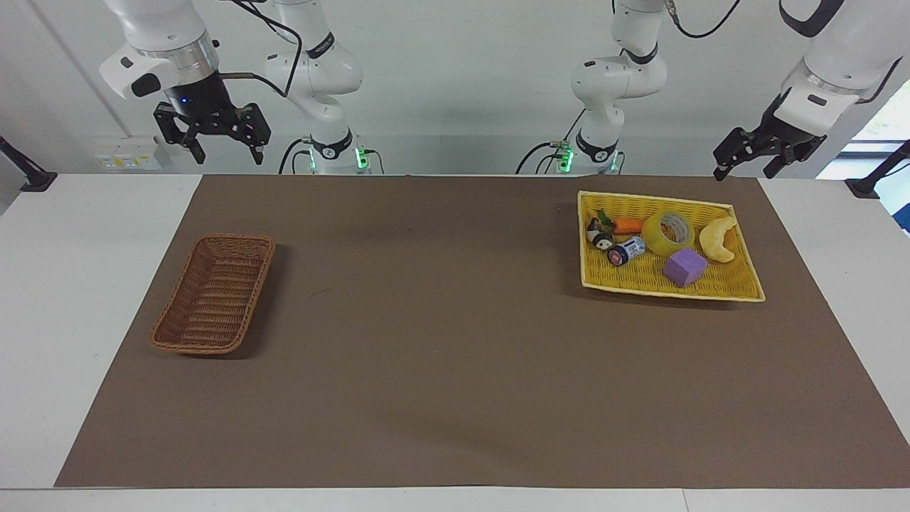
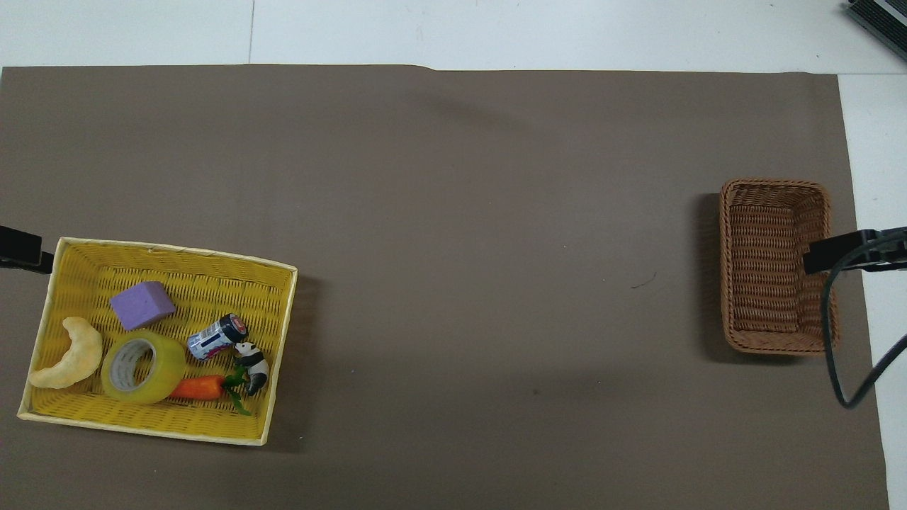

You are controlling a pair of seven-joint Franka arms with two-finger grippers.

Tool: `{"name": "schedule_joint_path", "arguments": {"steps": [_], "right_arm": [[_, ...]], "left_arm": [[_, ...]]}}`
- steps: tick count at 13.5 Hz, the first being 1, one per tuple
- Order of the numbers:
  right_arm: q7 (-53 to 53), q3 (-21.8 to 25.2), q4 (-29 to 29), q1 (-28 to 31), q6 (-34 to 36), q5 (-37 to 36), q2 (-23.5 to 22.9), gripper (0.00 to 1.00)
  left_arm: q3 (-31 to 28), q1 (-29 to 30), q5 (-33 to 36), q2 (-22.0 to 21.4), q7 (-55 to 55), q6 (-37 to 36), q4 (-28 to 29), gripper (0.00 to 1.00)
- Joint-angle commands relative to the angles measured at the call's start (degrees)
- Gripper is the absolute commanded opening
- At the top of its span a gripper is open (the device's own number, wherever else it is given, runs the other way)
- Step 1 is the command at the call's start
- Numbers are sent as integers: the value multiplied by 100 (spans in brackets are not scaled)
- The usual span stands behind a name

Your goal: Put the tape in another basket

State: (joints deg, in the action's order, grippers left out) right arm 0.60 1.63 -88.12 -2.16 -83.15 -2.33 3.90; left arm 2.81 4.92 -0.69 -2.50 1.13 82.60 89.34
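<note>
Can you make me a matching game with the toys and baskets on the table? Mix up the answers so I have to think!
Things:
1. tape
2. foam block
3. carrot
4. brown basket

Descriptions:
A. purple
B. has nothing in it
C. orange with green leaves
D. a see-through yellow ring

Pairs: 1-D, 2-A, 3-C, 4-B

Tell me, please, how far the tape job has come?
Nothing is done: the tape lies in the yellow tray. Nothing is in hand: the left gripper and right gripper wait raised, both open. Left: carry it to the brown basket.
</note>
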Motion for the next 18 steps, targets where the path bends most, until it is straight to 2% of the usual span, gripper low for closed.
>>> {"name": "schedule_joint_path", "arguments": {"steps": [1, 18], "right_arm": [[158, -14, -213, 49, -79, 83, 154, 100], [160, -14, -284, 76, -61, 145, 207, 100]], "left_arm": [[-9, -26, 157, -83, -17, -130, -14, 100], [-8, -70, 25, -57, -78, 11, -13, 100]]}}
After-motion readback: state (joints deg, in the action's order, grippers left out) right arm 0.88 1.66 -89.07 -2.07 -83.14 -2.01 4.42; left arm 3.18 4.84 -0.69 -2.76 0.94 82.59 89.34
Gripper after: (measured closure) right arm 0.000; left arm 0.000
